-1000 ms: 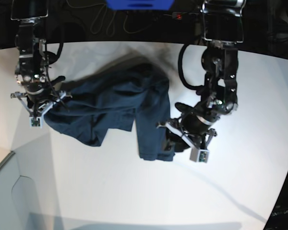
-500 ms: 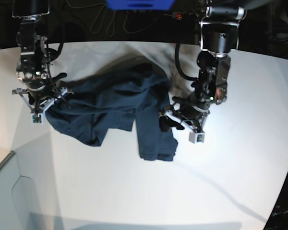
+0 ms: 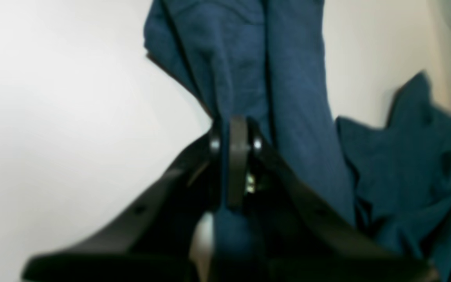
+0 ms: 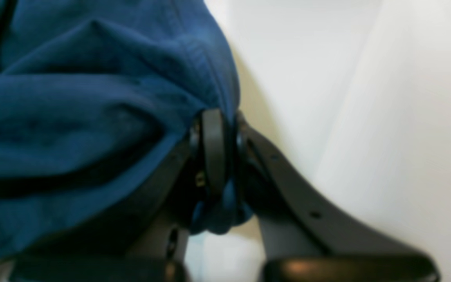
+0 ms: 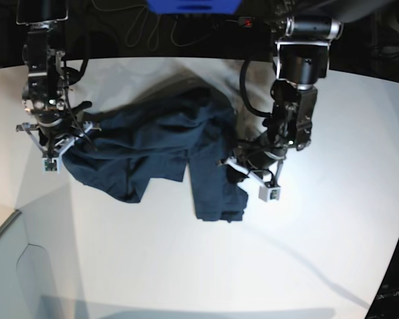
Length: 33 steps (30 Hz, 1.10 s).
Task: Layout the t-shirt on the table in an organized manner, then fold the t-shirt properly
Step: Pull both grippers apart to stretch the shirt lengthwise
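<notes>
Since the earlier frames, the left gripper [image 5: 234,167] has been brought in onto the right edge of the t-shirt [image 5: 166,143] and pressed together on a fold of cloth [image 3: 225,113]. At the opposite edge, the right gripper [image 5: 60,143] is clamped on the hem [image 4: 217,105]. Both edges are judged to be pinched so that the crumpled garment, lying toward the table's [image 5: 186,266] far edge, can be spread flat. One section is doubled under and hangs toward the near edge. Dark cables [image 5: 139,26] lie beyond the far edge; nothing obstructs the spreading.
</notes>
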Each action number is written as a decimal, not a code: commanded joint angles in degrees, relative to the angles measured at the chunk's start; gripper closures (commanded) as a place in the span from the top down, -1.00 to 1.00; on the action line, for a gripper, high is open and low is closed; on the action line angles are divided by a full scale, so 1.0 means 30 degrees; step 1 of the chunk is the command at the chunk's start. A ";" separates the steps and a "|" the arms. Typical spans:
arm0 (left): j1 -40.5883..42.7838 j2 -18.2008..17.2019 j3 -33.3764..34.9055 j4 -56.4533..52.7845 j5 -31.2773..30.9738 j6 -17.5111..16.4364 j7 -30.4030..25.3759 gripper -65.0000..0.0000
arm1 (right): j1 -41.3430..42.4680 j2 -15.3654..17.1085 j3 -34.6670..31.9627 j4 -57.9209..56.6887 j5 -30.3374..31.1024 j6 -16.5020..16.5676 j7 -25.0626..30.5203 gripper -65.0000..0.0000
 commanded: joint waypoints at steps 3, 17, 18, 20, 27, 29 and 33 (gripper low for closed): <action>0.1466 -0.0381 -0.1970 0.4348 -0.0064 -0.0109 0.1616 -0.99 | 0.0327 0.0245 0.0085 0.0286 -0.0054 0.0012 0.0412 -1.00; 0.6096 -0.0352 -1.2900 1.2202 -0.0064 -0.0284 0.7243 -0.99 | 0.2291 -0.0575 0.1931 -0.1179 -0.0054 0.0012 0.0412 -1.00; 0.6272 -0.0323 -1.3134 1.2172 -0.0064 -0.0284 0.7389 -0.99 | 0.2349 -0.0604 0.1931 -0.1208 -0.0054 0.0012 0.0412 -1.00; 0.6653 -0.0176 -1.3486 1.2172 -0.0064 -0.0284 0.7565 -0.99 | 0.2349 -0.0634 0.1873 -0.1238 -0.0054 0.0012 0.0412 -1.00; 0.7943 0.0615 -1.3691 1.3638 -0.0504 -0.0314 0.8210 -0.71 | 0.2291 -0.0956 0.1814 -0.1267 -0.0054 0.0012 0.0412 -1.00; 0.8499 0.0674 -1.3691 1.4634 -0.1412 -0.0314 0.8942 -0.41 | 0.2261 -0.0956 0.1814 -0.1267 -0.0054 0.0012 0.0412 -1.00; 0.9672 0.0586 -1.3721 1.6832 -0.3552 -0.0314 0.9236 0.15 | 0.2232 -0.0985 0.1814 -0.1296 -0.0054 0.0012 0.0412 -0.92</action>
